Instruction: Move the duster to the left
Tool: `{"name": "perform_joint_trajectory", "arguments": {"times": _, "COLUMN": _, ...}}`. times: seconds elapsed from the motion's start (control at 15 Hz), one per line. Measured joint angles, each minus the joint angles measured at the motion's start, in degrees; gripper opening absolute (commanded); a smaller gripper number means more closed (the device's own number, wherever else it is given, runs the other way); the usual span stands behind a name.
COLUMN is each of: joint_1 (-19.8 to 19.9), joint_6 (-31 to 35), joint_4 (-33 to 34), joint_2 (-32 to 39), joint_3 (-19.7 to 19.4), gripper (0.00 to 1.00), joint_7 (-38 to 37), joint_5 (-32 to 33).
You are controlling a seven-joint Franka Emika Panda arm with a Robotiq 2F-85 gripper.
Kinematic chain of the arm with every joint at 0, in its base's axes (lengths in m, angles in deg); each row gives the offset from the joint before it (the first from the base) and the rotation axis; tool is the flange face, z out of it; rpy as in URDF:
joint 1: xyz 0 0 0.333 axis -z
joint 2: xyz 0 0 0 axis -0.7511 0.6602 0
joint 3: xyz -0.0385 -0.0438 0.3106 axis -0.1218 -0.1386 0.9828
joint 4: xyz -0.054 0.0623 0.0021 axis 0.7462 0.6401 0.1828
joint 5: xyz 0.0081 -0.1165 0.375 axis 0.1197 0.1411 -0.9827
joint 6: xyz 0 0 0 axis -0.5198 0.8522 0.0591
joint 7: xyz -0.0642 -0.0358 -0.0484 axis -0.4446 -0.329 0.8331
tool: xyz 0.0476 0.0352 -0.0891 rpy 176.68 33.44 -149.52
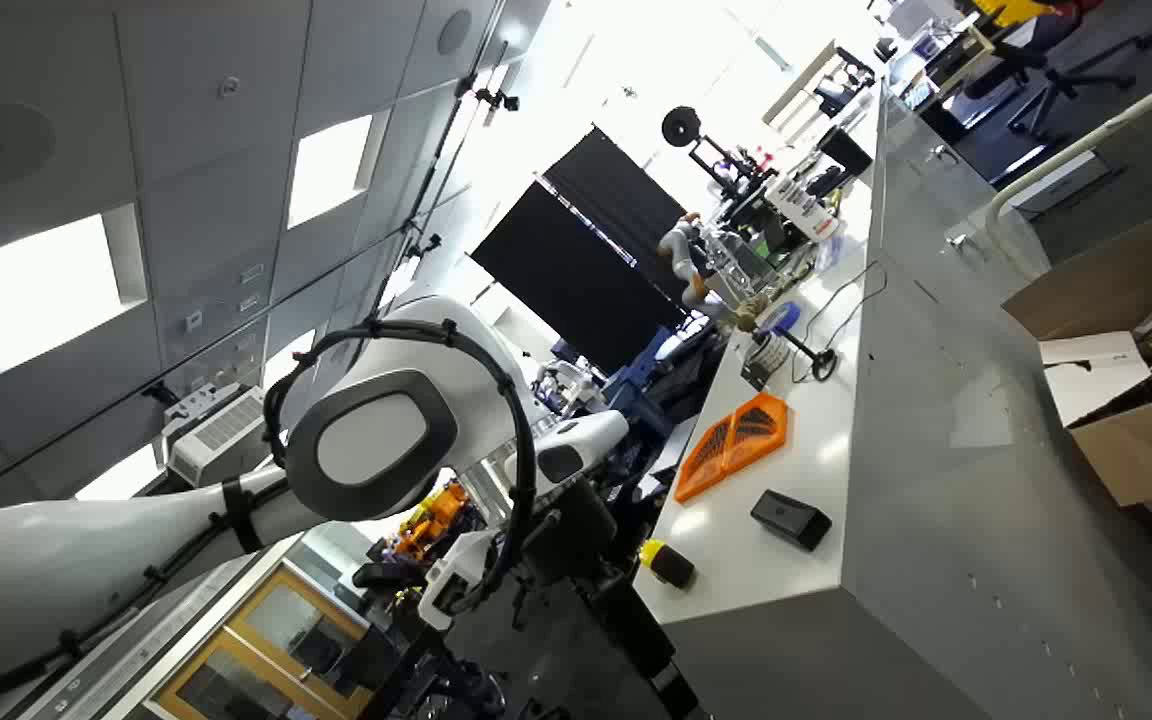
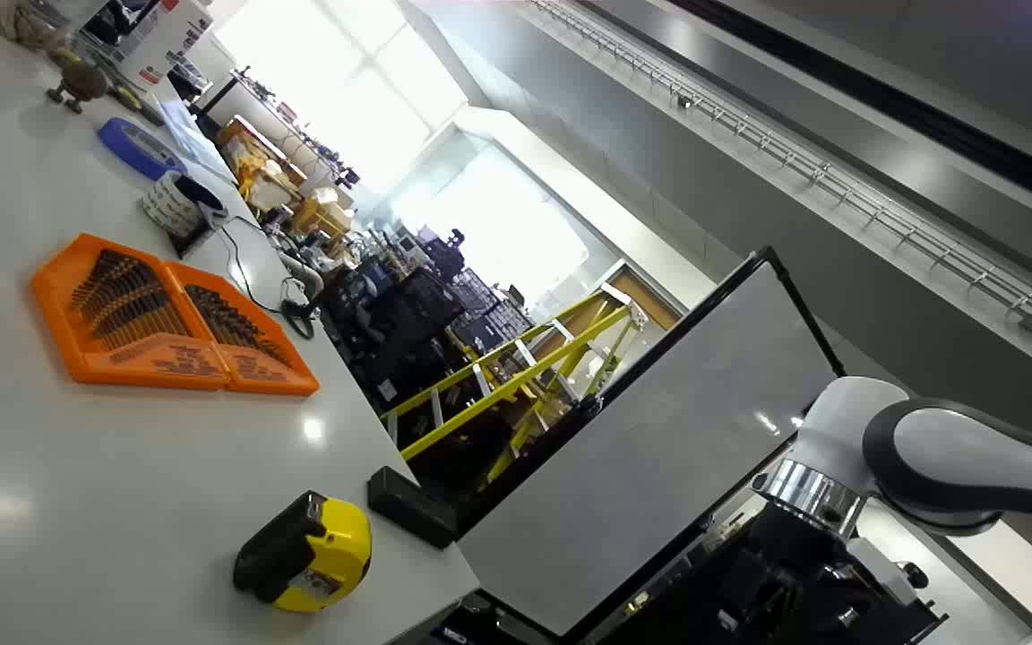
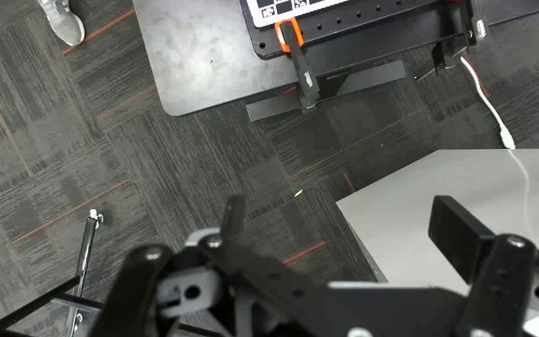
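Left on the counter [image 2: 122, 502], in an exterior view: orange drill-bit case [image 2: 180, 345], opened out, between the long edges and well back from the near corner. Yellow-and-black tape measure [image 2: 319, 546]: closer to that corner, set in from the right edge. Duster [image 2: 413, 506], black, oblong: one end just beside the right edge, near the corner, apart from the tape measure. Whiteboard [image 2: 641, 457] beyond the corner. Panda arm [image 2: 964, 457] farther right. Wrist view: gripper [image 3: 337, 217] spread wide, fingers [image 3: 459, 236] well apart, holding nothing.
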State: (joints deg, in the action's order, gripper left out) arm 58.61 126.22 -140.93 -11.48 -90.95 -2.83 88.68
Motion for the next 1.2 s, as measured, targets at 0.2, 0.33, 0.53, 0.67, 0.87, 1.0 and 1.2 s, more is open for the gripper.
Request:
{"name": "perform_joint_trajectory", "arguments": {"times": 0.2, "joint_1": 0.0, "joint_6": 0.0, "joint_4": 0.0, "joint_2": 0.0, "joint_3": 0.01, "gripper": 1.0, "joint_7": 0.0, "joint_5": 0.0}}
{"name": "perform_joint_trajectory", "arguments": {"times": 0.33, "joint_1": 0.0, "joint_6": 0.0, "joint_4": 0.0, "joint_2": 0.0, "joint_3": 0.01, "gripper": 1.0, "joint_7": 0.0, "joint_5": 0.0}}
{"name": "perform_joint_trajectory", "arguments": {"times": 0.53, "joint_1": 0.0, "joint_6": 2.29, "joint_4": 0.01, "joint_2": -0.01, "joint_3": 0.04, "gripper": 1.0, "joint_7": 0.0, "joint_5": 0.0}}
{"name": "perform_joint_trajectory", "arguments": {"times": 0.67, "joint_1": -0.04, "joint_6": 7.34, "joint_4": 0.27, "joint_2": -0.01, "joint_3": 0.58, "gripper": 1.0, "joint_7": 0.67, "joint_5": 1.21}}
{"name": "perform_joint_trajectory", "arguments": {"times": 0.87, "joint_1": -0.11, "joint_6": 11.87, "joint_4": 2.33, "joint_2": 0.21, "joint_3": 1.94, "gripper": 1.0, "joint_7": 5.69, "joint_5": 3.12}}
{"name": "perform_joint_trajectory", "arguments": {"times": 1.0, "joint_1": -0.54, "joint_6": 12.12, "joint_4": 4.8, "joint_2": 0.85, "joint_3": 2.44, "gripper": 1.0, "joint_7": 11.15, "joint_5": 3.13}}
{"name": "perform_joint_trajectory", "arguments": {"times": 1.2, "joint_1": -3.24, "joint_6": 12.35, "joint_4": 8.41, "joint_2": 2.7, "joint_3": 1.85, "gripper": 1.0, "joint_7": 19.17, "joint_5": 2.7}}
